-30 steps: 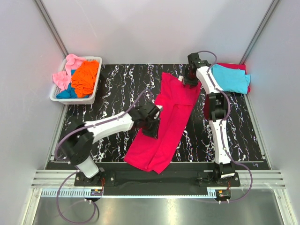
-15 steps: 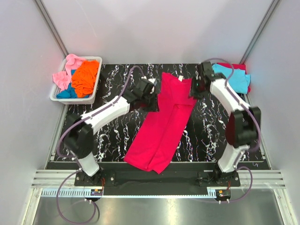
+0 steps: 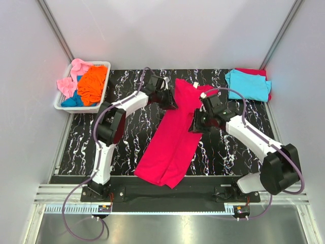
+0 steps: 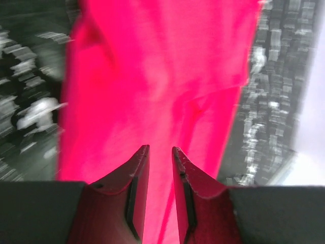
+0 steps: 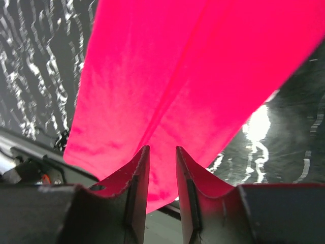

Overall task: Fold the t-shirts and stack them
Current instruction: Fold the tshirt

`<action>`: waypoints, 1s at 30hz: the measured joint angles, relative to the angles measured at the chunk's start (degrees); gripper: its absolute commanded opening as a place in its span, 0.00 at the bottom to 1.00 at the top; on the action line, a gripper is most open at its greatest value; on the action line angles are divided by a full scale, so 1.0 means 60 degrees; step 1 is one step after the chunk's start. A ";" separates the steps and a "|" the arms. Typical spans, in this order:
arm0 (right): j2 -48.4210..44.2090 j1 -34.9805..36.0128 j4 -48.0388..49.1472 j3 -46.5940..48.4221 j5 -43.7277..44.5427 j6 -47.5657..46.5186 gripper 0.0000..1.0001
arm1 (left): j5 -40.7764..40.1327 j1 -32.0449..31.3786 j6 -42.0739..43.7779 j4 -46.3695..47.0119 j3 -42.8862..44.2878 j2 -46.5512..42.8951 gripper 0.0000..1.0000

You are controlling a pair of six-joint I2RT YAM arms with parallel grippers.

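Nearest us, the crimson-red t-shirt lies lengthwise on the black marbled tabletop. Its hem is close to the arm bases and its collar end slants away to the right. Halfway up, the right claw hovers above the shirt's right side. From its wrist we see the fingers drawn almost together, with red cloth filling the narrow slit between them and a crease running to the left finger. The cloth is not pinched. Farther on, the left claw hovers above the shirt's left side, near the shoulder. Its jaws likewise stand a slim gap apart over red fabric, and again it has no hold. At the far left corner the white basket carries an orange t-shirt, a pink t-shirt spilling over its rim, and a blue t-shirt. At the far right a folded cyan t-shirt rests on another red garment.
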 measured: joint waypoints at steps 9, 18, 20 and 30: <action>0.0393 0.1151 0.0863 -0.0645 -0.0721 0.0466 0.33 | 0.1749 0.0138 -0.1588 0.2823 0.0707 0.0896 0.33; 0.1410 0.2029 0.1632 -0.1322 -0.1049 0.0863 0.33 | 0.1552 0.0138 -0.1734 0.2838 0.1424 0.2076 0.32; 0.1534 0.2069 0.1756 -0.1351 -0.1129 0.0896 0.33 | 0.1133 0.0084 -0.1497 0.2339 0.1690 0.2306 0.32; 0.2149 0.2583 0.2222 -0.1687 -0.1461 0.1162 0.32 | -0.0882 -0.0506 -0.0280 0.0215 0.3544 0.3111 0.33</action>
